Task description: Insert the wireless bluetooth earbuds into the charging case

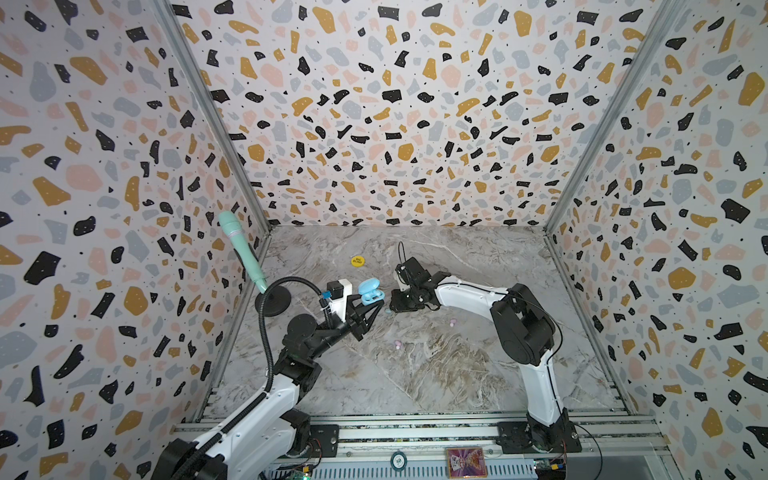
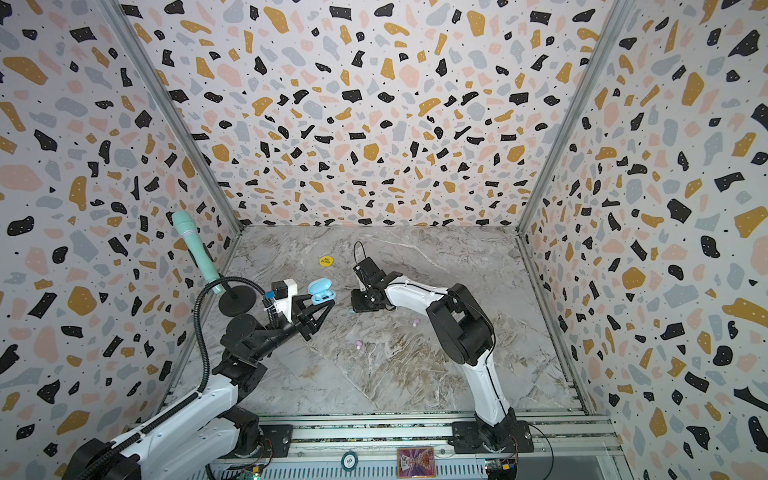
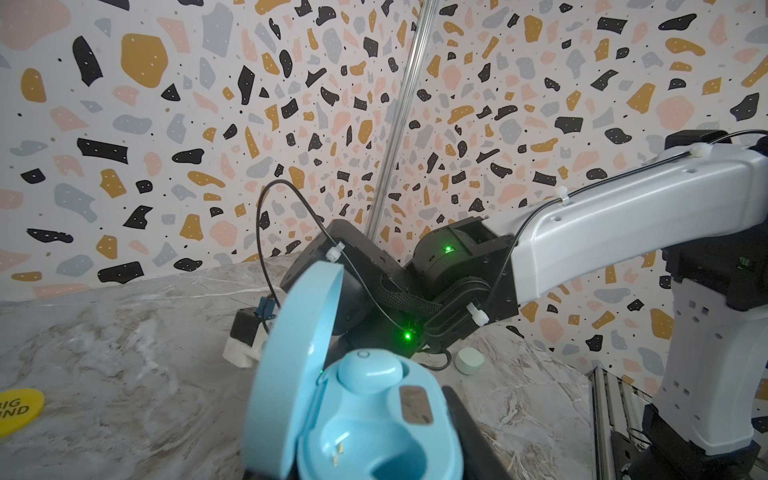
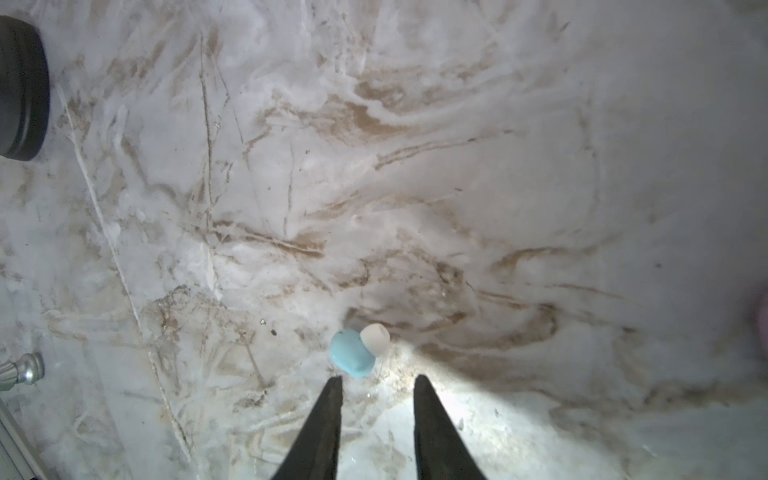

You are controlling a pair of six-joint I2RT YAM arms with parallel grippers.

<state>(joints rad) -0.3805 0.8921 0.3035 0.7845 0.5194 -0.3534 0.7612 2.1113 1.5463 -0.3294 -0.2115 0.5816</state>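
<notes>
Marble tabletop (image 1: 415, 374), enclosed by terrazzo-patterned walls. Left gripper (image 1: 374, 306) is clamped on the blue charging case (image 3: 361, 432), lid open; a seated blue earbud (image 3: 368, 370) occupies one cavity. Right gripper (image 4: 378, 380) jaws stand narrowly apart, gripping nothing, just to the right of a loose blue earbud (image 4: 351, 353) lying on the tabletop. A pink earbud (image 1: 452, 322) and a second pink earbud (image 1: 397, 344) lie nearer the front.
</notes>
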